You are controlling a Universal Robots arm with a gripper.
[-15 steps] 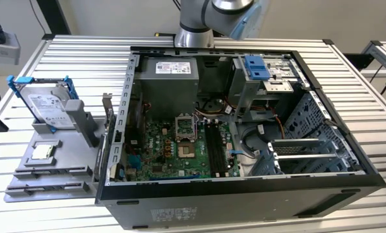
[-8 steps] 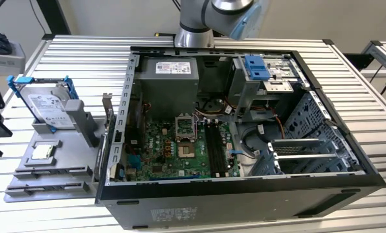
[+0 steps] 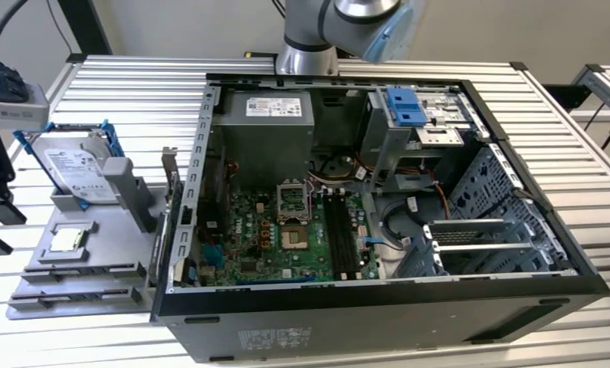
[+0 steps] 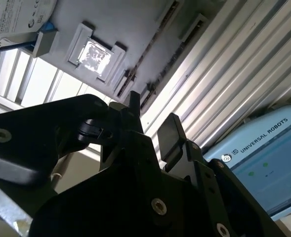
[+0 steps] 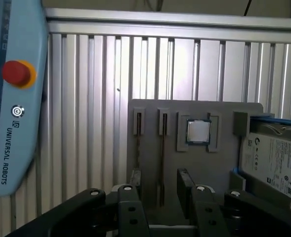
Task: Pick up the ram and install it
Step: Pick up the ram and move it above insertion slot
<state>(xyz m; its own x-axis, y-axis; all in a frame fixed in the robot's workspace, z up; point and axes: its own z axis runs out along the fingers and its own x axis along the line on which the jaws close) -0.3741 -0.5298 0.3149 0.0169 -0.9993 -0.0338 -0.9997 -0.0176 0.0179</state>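
— Two slots in the gray tray, and a ram stick stands on edge in each. Bare table slats lie beyond the tray's far edge.
— And the claw?
— The claw hangs over the tray, open. One of its fingers is on each side of one ram stick's line, nothing clamped. A pendant flanks one side, a hard drive the other.

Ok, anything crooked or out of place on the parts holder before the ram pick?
Nothing stands out. The ram sticks sit straight in their slots on the grey holder, the chip lies flat in its pocket, and the hard drive rests in its blue frame. The claw is open near the ram.
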